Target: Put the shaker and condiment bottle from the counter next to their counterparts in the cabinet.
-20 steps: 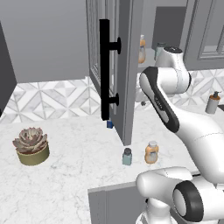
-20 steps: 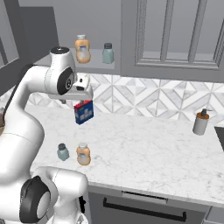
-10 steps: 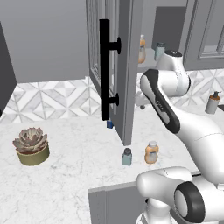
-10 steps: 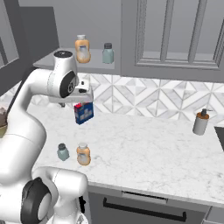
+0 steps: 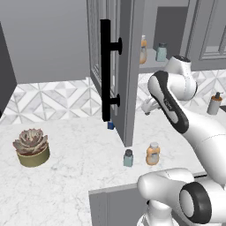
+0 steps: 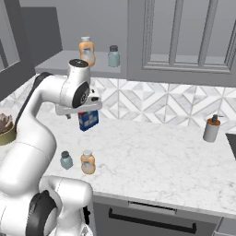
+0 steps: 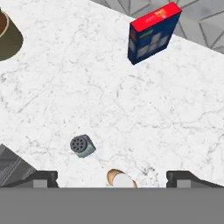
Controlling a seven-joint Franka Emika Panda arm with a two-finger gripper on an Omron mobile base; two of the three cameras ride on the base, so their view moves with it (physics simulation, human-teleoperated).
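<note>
The shaker (image 5: 128, 157) stands upright on the bench (image 5: 79, 176) near its front edge, with the condiment bottle (image 5: 152, 153) just beside it on the side away from the succulent pot (image 5: 31, 148); the two are close but apart. Both are untouched, so neither has yet gone up to the cabinet (image 5: 119, 66).

Seen from the hand camera, the shaker's dark perforated cap (image 7: 81, 145) and the bottle's pale cap (image 7: 121, 178) lie low in the picture, the bottle roughly centred between the finger tips. The gripper (image 7: 112, 178) hangs high above them with its jaws spread wide and nothing between them.

The step in hand looks like the approach to a first pick. To do it well, I would choose one item, probably the bottle since it is already nearly centred, and bring the hand straight down so one finger passes between bottle and shaker without nudging the shaker over. Close on the body below the cap, not on the cap.

Above the shaker, the counterparts (image 6: 86, 50) stand on the cabinet's inner shelf with the door swung open. The blue-and-red box (image 6: 88, 119) sits behind the shaker, towards the wall, well clear of the descent.
</note>
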